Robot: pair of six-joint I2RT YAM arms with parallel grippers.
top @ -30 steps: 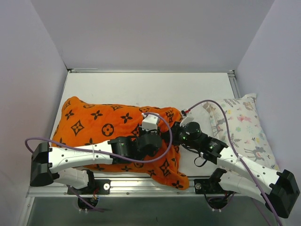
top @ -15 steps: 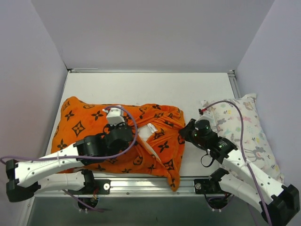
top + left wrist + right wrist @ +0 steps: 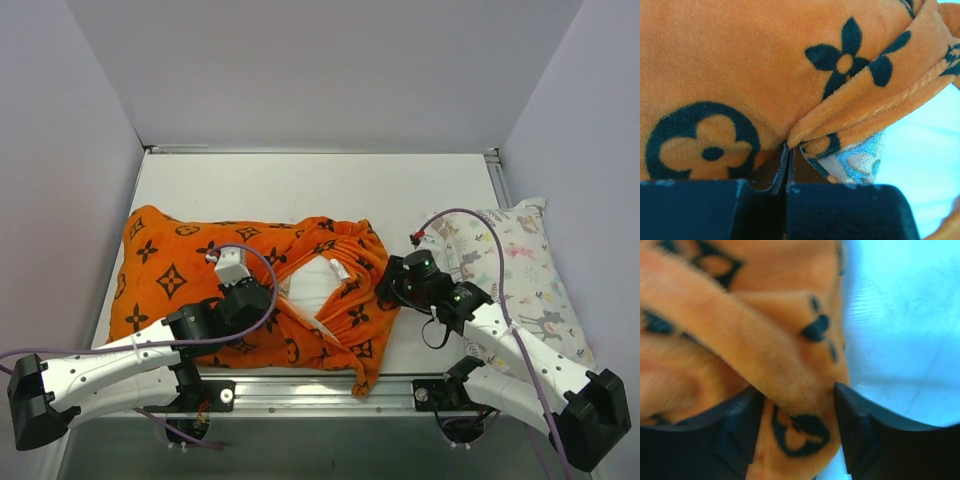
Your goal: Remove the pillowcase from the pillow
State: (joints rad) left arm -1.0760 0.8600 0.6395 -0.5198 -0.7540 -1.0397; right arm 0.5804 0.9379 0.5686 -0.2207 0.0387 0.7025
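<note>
Orange plush pillowcase [image 3: 170, 270] with black flower and circle motifs, pinched at one spot

Left claw [image 3: 788, 150] is squeezed fully together on a hem fold of it. Only the left wrist cam shows that, plus a bit of pale patterned lining [image 3: 855, 160] under the hem. Right claw [image 3: 797, 392] has its jaws apart with an orange fold lying in the gap, pretty blurry though. The top cam gives what the right wrist doesn't: the plump plain white pillow [image 3: 312, 285] peeking out of the open mouth, on the white table [image 3: 300, 190]. Left arm [image 3: 120, 355] lies low along the front edge, wrist over the cover's middle. Right arm [image 3: 500, 340] is bent, reaching to the cover's right end, just beside a pastel floral-print pillow [image 3: 525, 270].
</note>
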